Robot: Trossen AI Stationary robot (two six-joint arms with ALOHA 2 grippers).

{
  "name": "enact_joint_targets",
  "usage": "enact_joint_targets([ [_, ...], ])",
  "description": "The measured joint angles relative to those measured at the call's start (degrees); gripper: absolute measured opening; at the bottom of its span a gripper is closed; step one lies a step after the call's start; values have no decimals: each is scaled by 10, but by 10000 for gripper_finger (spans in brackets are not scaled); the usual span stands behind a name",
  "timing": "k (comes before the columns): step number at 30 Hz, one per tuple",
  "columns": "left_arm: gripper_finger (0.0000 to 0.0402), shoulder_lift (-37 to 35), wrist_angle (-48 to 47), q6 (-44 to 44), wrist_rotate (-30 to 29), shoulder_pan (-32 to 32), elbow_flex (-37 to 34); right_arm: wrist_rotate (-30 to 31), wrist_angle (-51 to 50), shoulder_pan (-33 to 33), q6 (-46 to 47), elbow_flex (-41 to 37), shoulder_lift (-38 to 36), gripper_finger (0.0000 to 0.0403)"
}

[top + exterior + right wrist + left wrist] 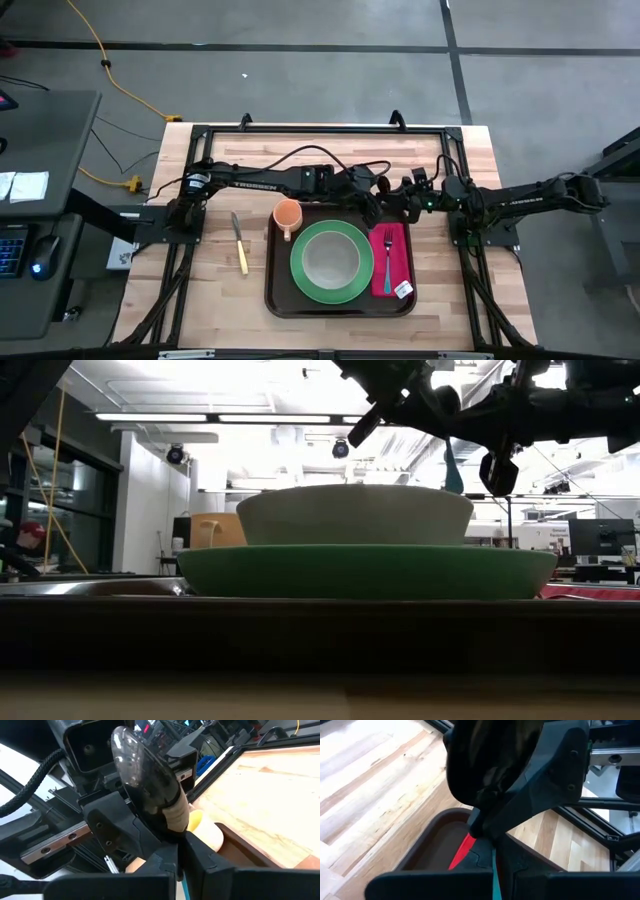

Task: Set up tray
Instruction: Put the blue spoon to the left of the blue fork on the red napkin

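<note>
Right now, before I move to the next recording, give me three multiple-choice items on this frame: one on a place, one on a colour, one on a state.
1. Where does the knife lie?
A. on the napkin
B. on the table left of the tray
C. in the bowl

2. What colour is the plate?
A. green
B. blue
C. white

3. How are the two grippers?
A. both wide open
B. both shut
C. one holding the cup

Answers:
1 B: the high view shows the knife on bare wood beside the tray, while the fork lies on the napkin.
2 A: its green rim rings the bowl.
3 B: the left gripper and right gripper meet above the tray's far edge with fingers closed; the cup stands free.
</note>
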Motion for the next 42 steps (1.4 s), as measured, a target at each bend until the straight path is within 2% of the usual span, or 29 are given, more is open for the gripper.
enact_joint_targets([
  [17,31,0,-17,7,24,-1,0,-7,0,0,1,0,0,1],
  [25,31,-4,-26,45,43,-1,1,-13,-3,0,0,0,-1,1],
  [42,31,-10,-37,32,34,-1,2,-43,-11,-19,3,1,-12,0],
])
